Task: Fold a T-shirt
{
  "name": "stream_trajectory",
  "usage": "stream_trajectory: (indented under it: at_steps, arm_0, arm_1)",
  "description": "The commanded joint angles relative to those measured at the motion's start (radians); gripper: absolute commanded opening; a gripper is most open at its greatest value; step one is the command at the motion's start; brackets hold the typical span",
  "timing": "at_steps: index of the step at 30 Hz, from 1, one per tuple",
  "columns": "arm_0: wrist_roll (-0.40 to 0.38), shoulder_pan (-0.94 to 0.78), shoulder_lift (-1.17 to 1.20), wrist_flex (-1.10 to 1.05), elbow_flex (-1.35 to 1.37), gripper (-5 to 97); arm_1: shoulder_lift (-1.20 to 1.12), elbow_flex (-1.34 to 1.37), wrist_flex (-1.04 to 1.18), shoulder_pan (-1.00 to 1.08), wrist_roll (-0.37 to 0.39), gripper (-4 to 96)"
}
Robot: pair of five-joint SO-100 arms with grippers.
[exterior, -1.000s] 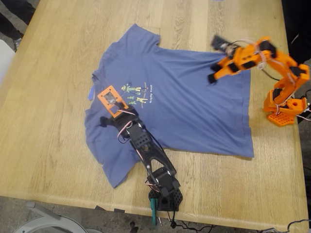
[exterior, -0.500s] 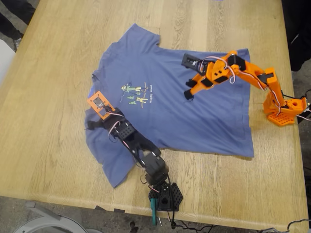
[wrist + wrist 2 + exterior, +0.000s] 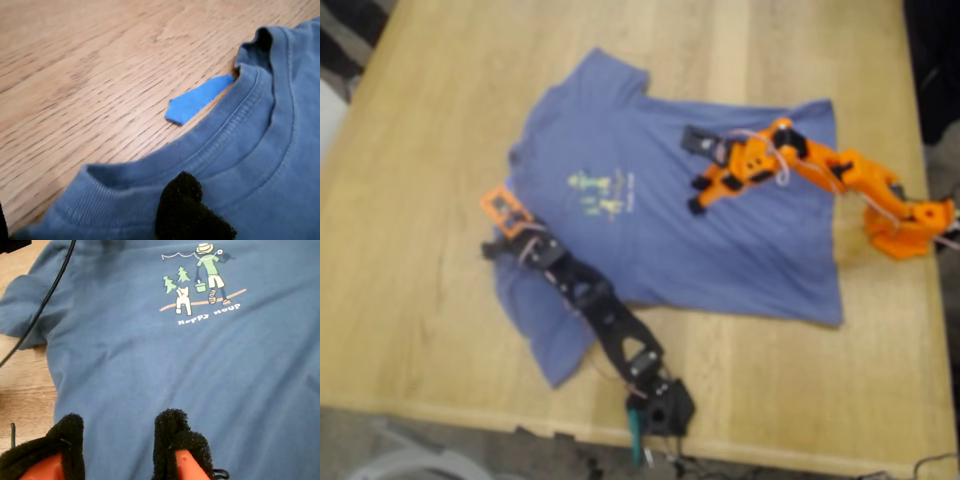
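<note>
wooden table (image 3: 410,250), oak-like grain. slate-blue t-shirt (image 3: 740,250) lies spread flat on it, chest print (image 3: 202,282) facing up. my second gripper (image 3: 122,445), orange with black foam pads, hovers over the shirt's middle, jaws parted, nothing between them. my first gripper (image 3: 498,245) sits at the ribbed collar (image 3: 235,135); cannot tell its jaw state. blue tape scrap (image 3: 195,100) just beside collar.

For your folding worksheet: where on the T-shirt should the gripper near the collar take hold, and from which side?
Grip the ribbed collar edge of the T-shirt, coming in from the bare table side. The doubled hem probably lets my first gripper pinch it.
</note>
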Motion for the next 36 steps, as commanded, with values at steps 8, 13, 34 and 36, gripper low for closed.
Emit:
stream_trajectory:
  at_steps: [8, 13, 34, 36]
  arm_0:
    - [-0.015, -0.005, -0.12, 0.072, -0.325, 37]
    - [-0.037, -0.009, -0.235, 0.186, -0.509, 20]
    - [-0.071, -0.043, -0.678, 0.609, -1.322, 0]
    - [-0.071, -0.035, -0.669, 0.62, -1.322, 0]
  arm_1:
    - [-0.118, -0.049, -0.035, 0.018, 0.015, 21.3]
    - [-0.19, -0.049, -0.109, 0.044, 0.014, 21.8]
    - [-0.397, -0.051, -0.23, -0.018, 0.032, 22.8]
    - [-0.416, -0.051, -0.227, -0.017, 0.032, 22.8]
